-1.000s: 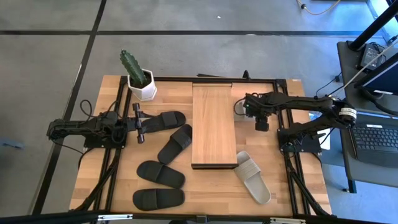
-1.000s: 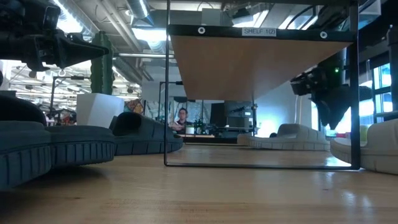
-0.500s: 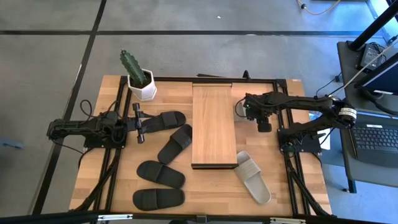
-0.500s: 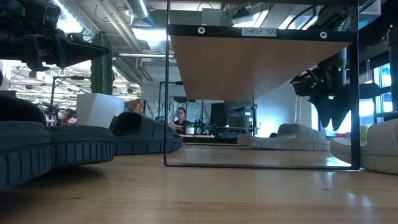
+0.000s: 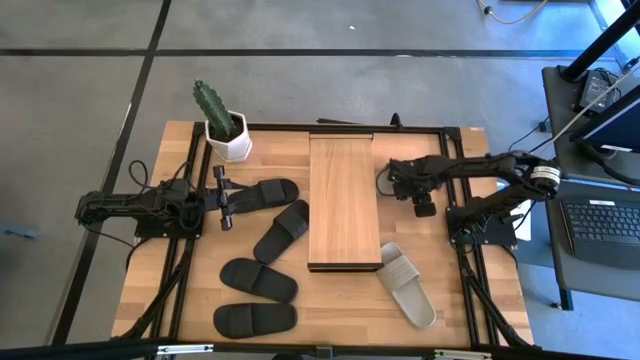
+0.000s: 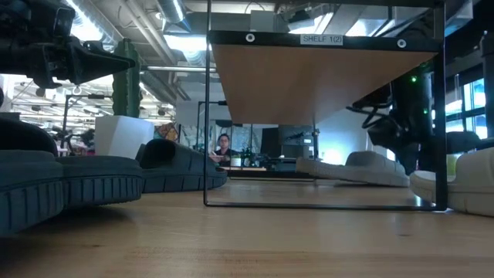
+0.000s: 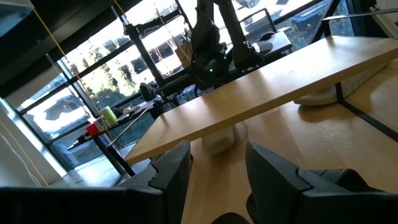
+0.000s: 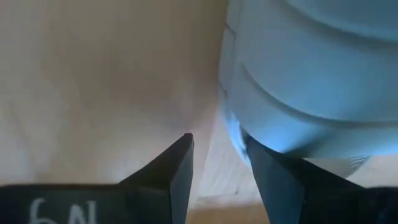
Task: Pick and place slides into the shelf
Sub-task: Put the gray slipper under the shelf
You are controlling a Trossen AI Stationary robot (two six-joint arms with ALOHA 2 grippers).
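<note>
Overhead and table-level cameras share the shelf (image 5: pixel 344 200); the left wrist camera looks across the table, the right one down at the tabletop.

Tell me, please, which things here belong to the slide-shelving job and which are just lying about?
Job: shelf; four black slides; beige slide at the shelf's corner; second beige slide by the open right gripper; left gripper waiting by black slides.
Lying about: potted cactus; laptop.

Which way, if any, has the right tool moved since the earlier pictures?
Yes. The right tool has dropped lower beside the shelf, closing on the beige slide.
</note>
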